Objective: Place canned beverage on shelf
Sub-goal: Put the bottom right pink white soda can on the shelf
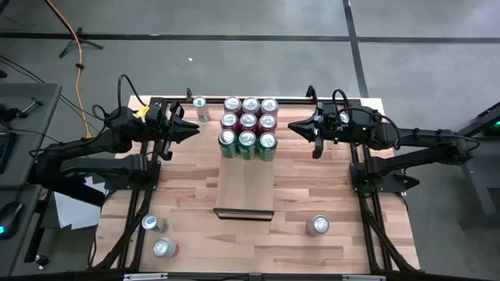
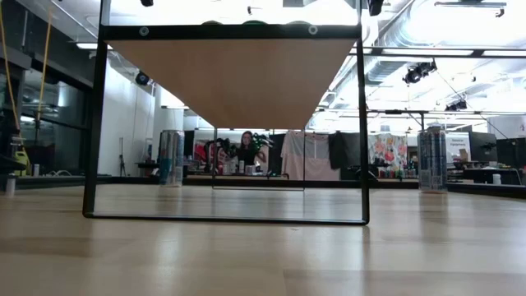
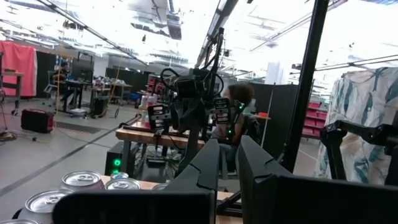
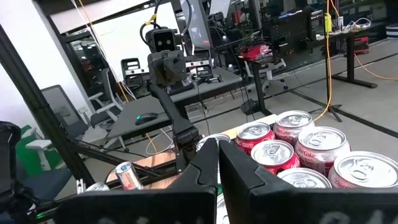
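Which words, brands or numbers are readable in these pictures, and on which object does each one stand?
"Coke": on the side of a silver can among the cans standing on the shelf, right wrist view; the word before it is too blurred to be sure of.
Printing on the tall cans in the low view: too small to read.
Signs in the room behind: blurred, unreadable.
Nothing else readable.
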